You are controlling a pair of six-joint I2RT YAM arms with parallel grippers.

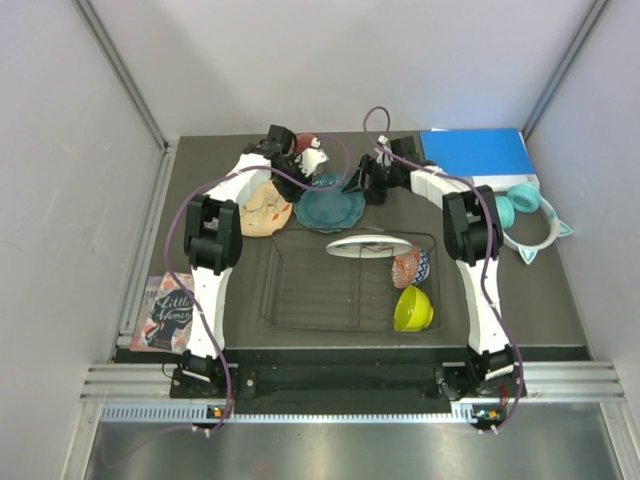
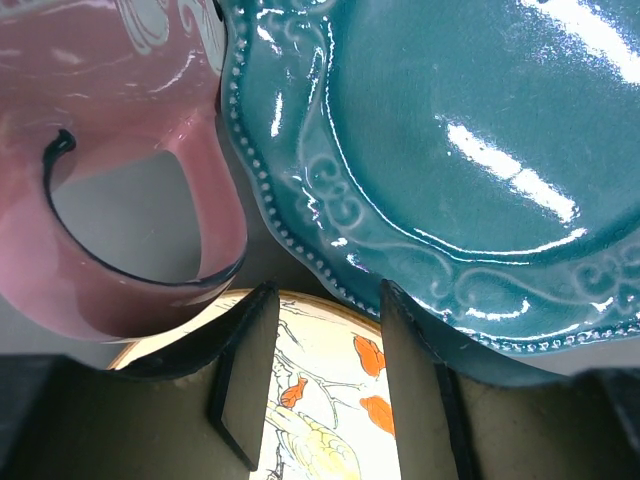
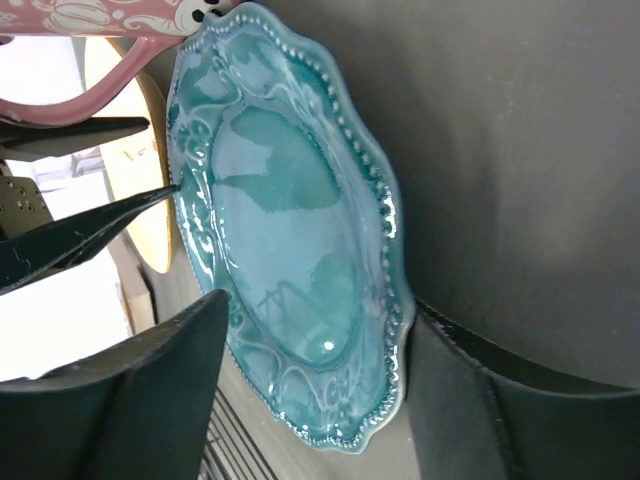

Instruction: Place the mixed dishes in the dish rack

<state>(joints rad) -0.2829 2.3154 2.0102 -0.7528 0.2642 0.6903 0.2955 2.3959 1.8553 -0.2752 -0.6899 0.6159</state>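
The teal scalloped plate [image 1: 330, 207] lies behind the dish rack [image 1: 300, 290], beside the cream-yellow floral plate [image 1: 265, 210]. My right gripper [image 3: 318, 305] is open, one finger on each side of the teal plate's [image 3: 290, 250] near rim; the right finger [image 3: 470, 400] sits close against the rim. My left gripper [image 2: 328, 290] hangs open over the cream plate [image 2: 320, 390] with nothing between its fingers. The pink-red mug [image 2: 120, 150] is just behind it. In the rack stand a white plate [image 1: 368, 246], a pink patterned bowl [image 1: 410, 266] and a lime-green bowl [image 1: 413, 308].
A blue binder [image 1: 475, 155] lies at the back right with teal cat-ear headphones [image 1: 530, 220] beside it. A book [image 1: 165, 312] lies at the front left. Both arms crowd together over the plates behind the rack.
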